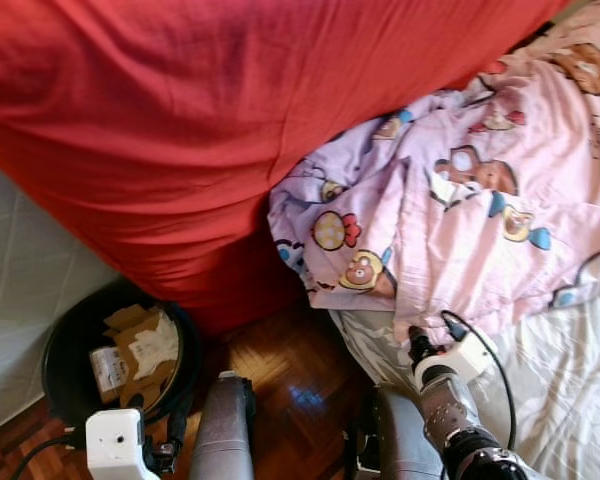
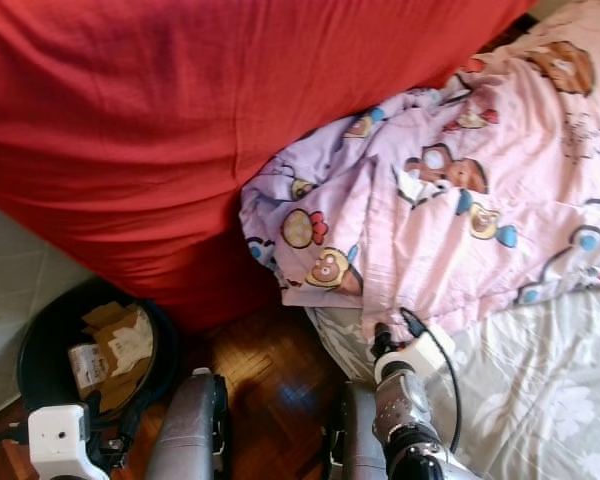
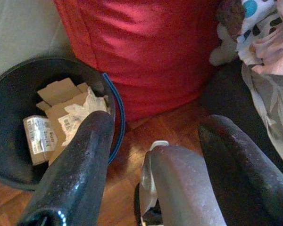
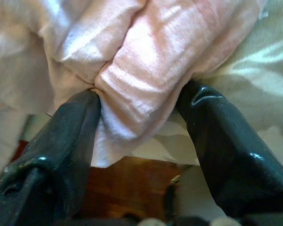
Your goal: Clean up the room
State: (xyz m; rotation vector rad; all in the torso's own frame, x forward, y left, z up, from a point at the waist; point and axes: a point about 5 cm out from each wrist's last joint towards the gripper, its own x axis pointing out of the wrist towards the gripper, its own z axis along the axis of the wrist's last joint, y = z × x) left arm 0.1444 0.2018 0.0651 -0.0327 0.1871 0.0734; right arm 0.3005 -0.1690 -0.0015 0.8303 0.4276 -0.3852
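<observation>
A pink and lilac cartoon-print blanket [image 1: 480, 230] lies crumpled on the bed, its edge hanging over the near corner. My right gripper [image 1: 414, 335] reaches to that edge. In the right wrist view its fingers [image 4: 70, 136] stand open with a thick fold of the pink blanket [image 4: 146, 61] between them, and one finger touches the cloth. My left gripper [image 3: 155, 127] hangs open and empty low over the wooden floor, beside a black bin [image 1: 65, 345] holding cardboard scraps [image 1: 140, 345] and crumpled paper.
A big red beanbag [image 1: 230, 120] leans over the bin and against the bed. The bed has a pale floral sheet [image 1: 560, 390]. Dark parquet floor [image 1: 290, 380] shows between my legs. A pale tiled wall [image 1: 15, 280] is at the left.
</observation>
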